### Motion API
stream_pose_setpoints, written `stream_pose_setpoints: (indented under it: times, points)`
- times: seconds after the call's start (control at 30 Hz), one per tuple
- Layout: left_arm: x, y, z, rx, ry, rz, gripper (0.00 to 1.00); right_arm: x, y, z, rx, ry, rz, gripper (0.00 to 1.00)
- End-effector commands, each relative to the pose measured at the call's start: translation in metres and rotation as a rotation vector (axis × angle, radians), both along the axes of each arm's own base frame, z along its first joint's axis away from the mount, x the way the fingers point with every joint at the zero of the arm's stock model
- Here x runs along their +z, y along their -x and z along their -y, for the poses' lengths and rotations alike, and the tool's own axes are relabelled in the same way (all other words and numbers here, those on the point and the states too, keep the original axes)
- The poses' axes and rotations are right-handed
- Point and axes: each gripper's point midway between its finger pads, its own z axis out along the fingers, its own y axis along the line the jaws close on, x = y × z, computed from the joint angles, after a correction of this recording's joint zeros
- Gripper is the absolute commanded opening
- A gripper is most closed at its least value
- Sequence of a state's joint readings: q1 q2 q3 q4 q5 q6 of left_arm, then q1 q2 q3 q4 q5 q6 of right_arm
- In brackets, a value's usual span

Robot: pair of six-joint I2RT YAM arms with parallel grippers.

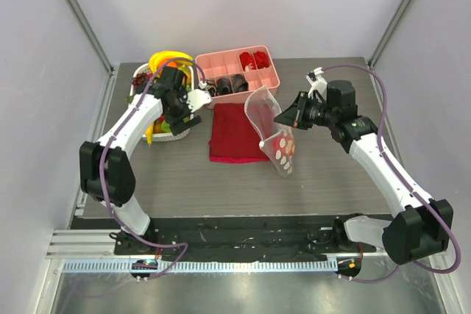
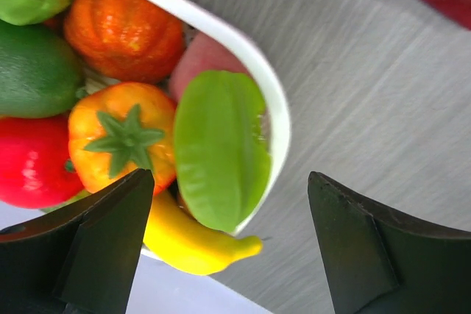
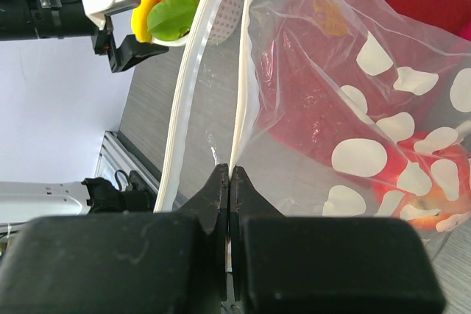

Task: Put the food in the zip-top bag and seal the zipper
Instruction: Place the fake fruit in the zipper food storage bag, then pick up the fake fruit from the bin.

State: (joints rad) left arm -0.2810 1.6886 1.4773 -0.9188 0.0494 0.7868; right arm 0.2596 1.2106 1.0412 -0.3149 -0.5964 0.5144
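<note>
The food, several glossy toy fruits, fills a white basket (image 2: 278, 112): a green starfruit (image 2: 217, 141), a yellow banana (image 2: 193, 244), an orange pepper (image 2: 121, 137) and a pumpkin (image 2: 121, 31). My left gripper (image 2: 229, 178) hovers open just above the starfruit and the basket rim, touching nothing. The dotted zip-top bag (image 3: 353, 108) hangs with its mouth open, and a red fruit (image 3: 434, 174) lies inside. My right gripper (image 3: 229, 174) is shut on one zipper strip (image 3: 246, 56); the other strip (image 3: 184, 93) hangs free. From above, the bag (image 1: 268, 126) hangs over the red cloth's right edge.
A dark red cloth (image 1: 232, 131) lies mid-table under the bag. A pink divided tray (image 1: 237, 71) stands behind it. The fruit basket (image 1: 158, 104) stands at the back left, near the table's left edge.
</note>
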Motion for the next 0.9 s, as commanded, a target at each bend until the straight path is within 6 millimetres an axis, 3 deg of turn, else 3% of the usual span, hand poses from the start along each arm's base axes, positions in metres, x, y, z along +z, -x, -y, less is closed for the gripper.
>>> stream_pose_setpoints:
  times: [0.0, 0.27, 0.47, 0.63, 0.7, 0.87]
  points:
    - [0.013, -0.034, -0.015, -0.034, -0.122, 0.129, 0.89, 0.012, -0.004, 0.000, 0.005, -0.011, 0.054, 0.01]
    - [-0.003, -0.030, -0.016, -0.065, -0.140, 0.079, 0.80, 0.011, -0.006, 0.000, 0.008, -0.003, 0.059, 0.01]
    - [-0.008, -0.018, -0.015, -0.078, -0.130, 0.027, 0.59, 0.008, -0.008, 0.001, 0.006, 0.004, 0.053, 0.01]
    - [-0.013, -0.014, -0.017, -0.078, -0.139, 0.013, 0.57, 0.005, -0.010, 0.001, 0.007, 0.013, 0.051, 0.01]
    - [-0.009, -0.016, -0.016, -0.064, -0.128, 0.022, 0.49, 0.006, -0.010, 0.001, 0.006, 0.012, 0.051, 0.01]
    - [0.025, -0.019, -0.008, -0.035, -0.064, 0.072, 0.36, 0.009, -0.010, 0.003, 0.004, 0.014, 0.059, 0.01]
